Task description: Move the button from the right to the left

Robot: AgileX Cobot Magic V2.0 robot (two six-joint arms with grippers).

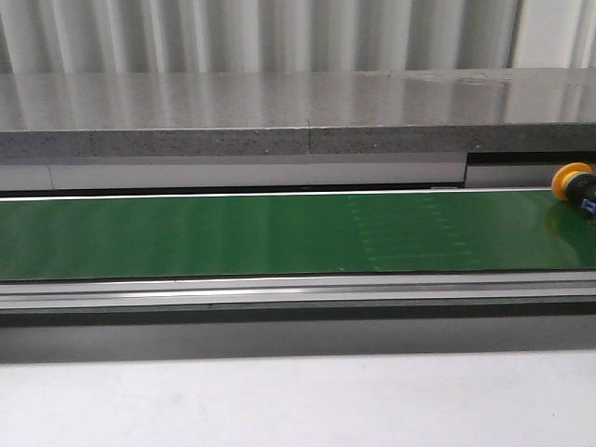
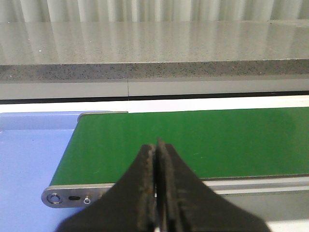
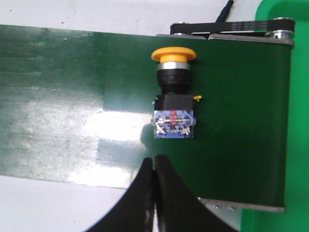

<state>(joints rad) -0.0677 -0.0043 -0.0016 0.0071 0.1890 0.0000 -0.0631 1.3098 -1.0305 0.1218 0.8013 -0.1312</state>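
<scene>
The button [image 3: 174, 92] lies on its side on the green conveyor belt [image 3: 72, 96], yellow-orange cap towards the far edge, blue-grey contact block towards me. In the front view its cap [image 1: 573, 180] and part of its black body show at the belt's far right edge. My right gripper [image 3: 155, 158] is shut and empty, above the belt's near edge, a short way in front of the contact block. My left gripper [image 2: 157, 144] is shut and empty, over the near edge of the belt [image 2: 193, 140] at its left end. Neither gripper shows in the front view.
A grey speckled stone ledge [image 1: 279, 112] runs behind the belt. A metal rail [image 1: 279, 293] runs along its front. A blue surface [image 2: 29, 159] lies past the belt's left end. A green bin [image 3: 289, 9] and a black drive belt [image 3: 231, 26] sit at its right end.
</scene>
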